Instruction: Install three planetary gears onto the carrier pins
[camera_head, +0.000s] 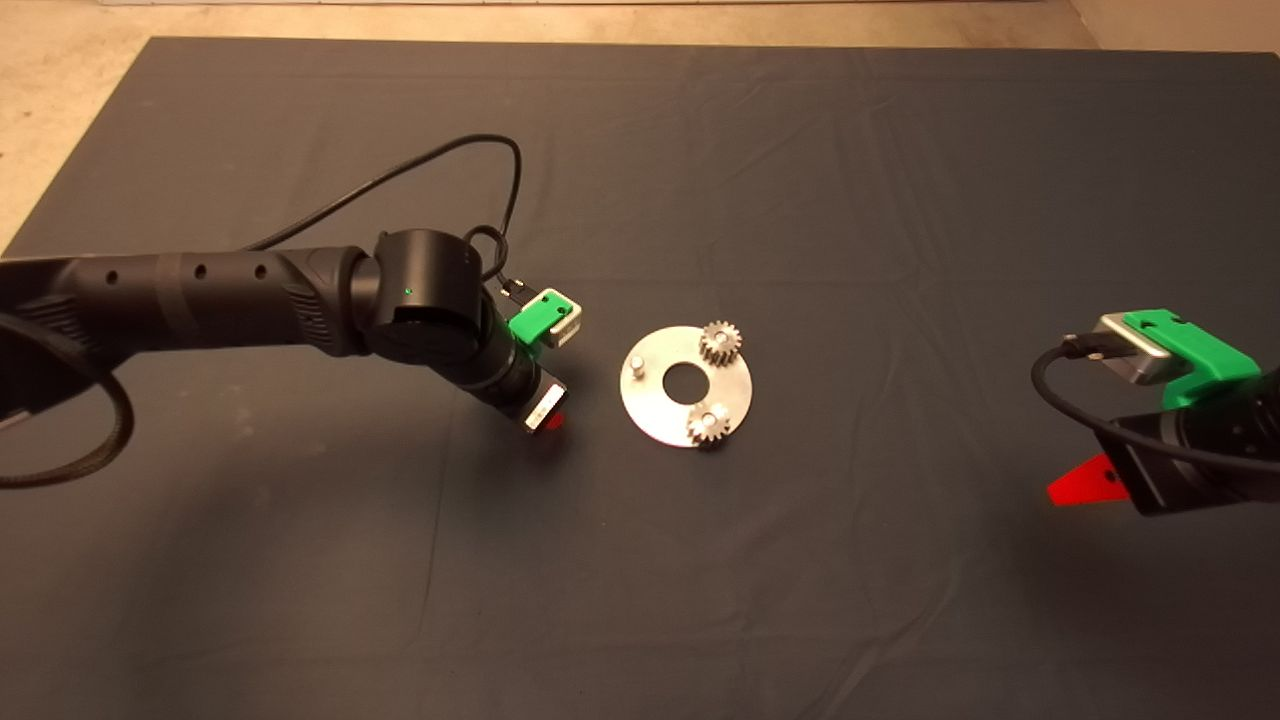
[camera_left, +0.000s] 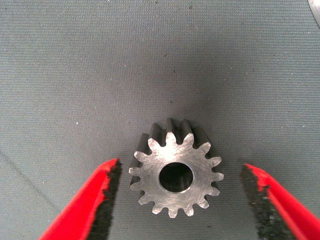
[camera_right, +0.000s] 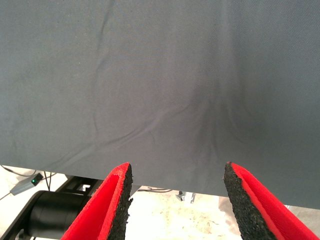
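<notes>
The silver carrier disc (camera_head: 658, 403) lies mid-mat with three pins. Two planetary gears sit on pins: one at the far right (camera_head: 719, 343), one at the near right (camera_head: 708, 426). The left pin (camera_head: 636, 364) is bare. The third gear (camera_left: 176, 174) lies flat on the mat in the left wrist view, between the open fingers (camera_left: 102, 192) without touching either pad. My left gripper (camera_head: 548, 420) hangs just left of the disc and hides that gear in the head view. My right gripper (camera_head: 1085, 482) is open and empty at the right edge.
The dark mat (camera_head: 860, 200) covers the table, with wrinkles. A black cable (camera_head: 430, 170) loops above the left arm. The disc's edge (camera_left: 316, 12) shows in a corner of the left wrist view. Past the mat's edge, the right wrist view shows floor and a black base (camera_right: 55, 210).
</notes>
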